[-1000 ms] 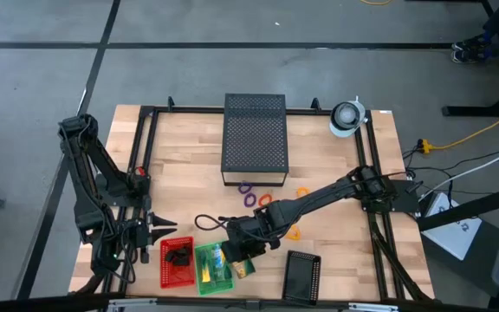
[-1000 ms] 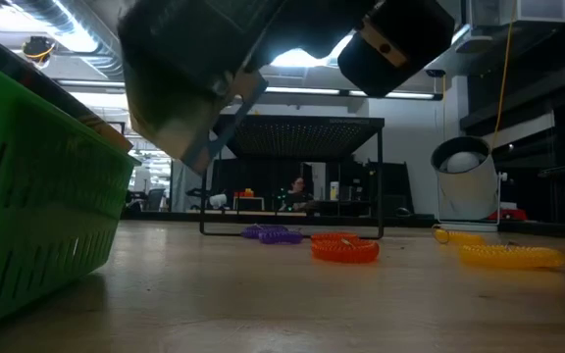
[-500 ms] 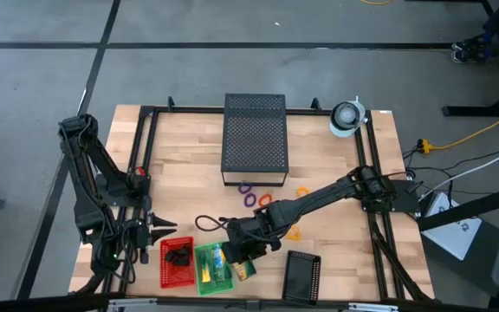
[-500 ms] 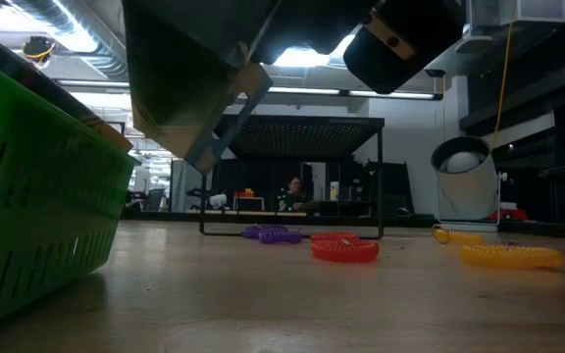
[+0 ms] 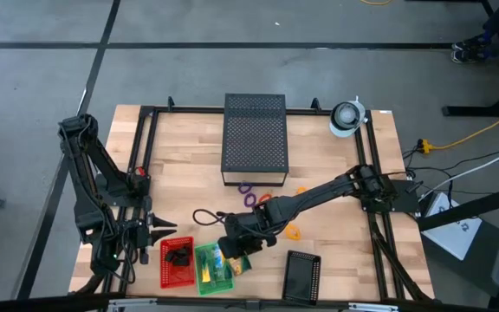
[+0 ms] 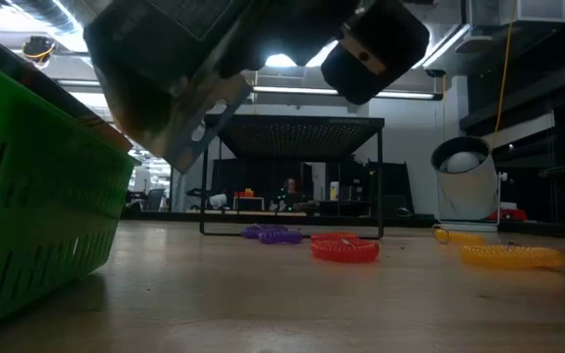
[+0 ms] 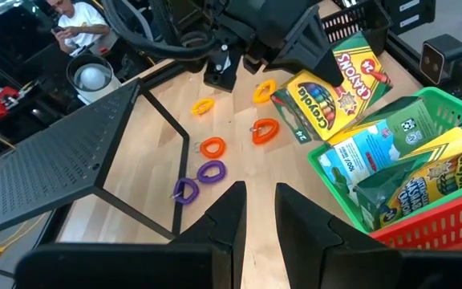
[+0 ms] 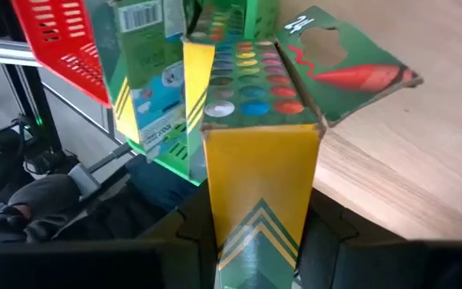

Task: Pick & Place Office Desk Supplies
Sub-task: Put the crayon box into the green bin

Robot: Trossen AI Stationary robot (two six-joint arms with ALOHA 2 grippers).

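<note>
A crayon box (image 7: 331, 87) is held clamped in the right gripper (image 5: 237, 251), raised just off the green basket (image 5: 212, 269), at the basket's three-o'clock rim. Its long axis is tilted, running from four o'clock up toward ten o'clock on the table, with the opened flap sticking out away from the basket. Two boxes are already stood inside, so the flap may be judged liable to catch on the rim or on those boxes, whereby the box could be tipped onto the table. The left gripper (image 5: 156, 228), fingers slightly parted and empty, is parked at the basket's ten to eleven o'clock.
</note>
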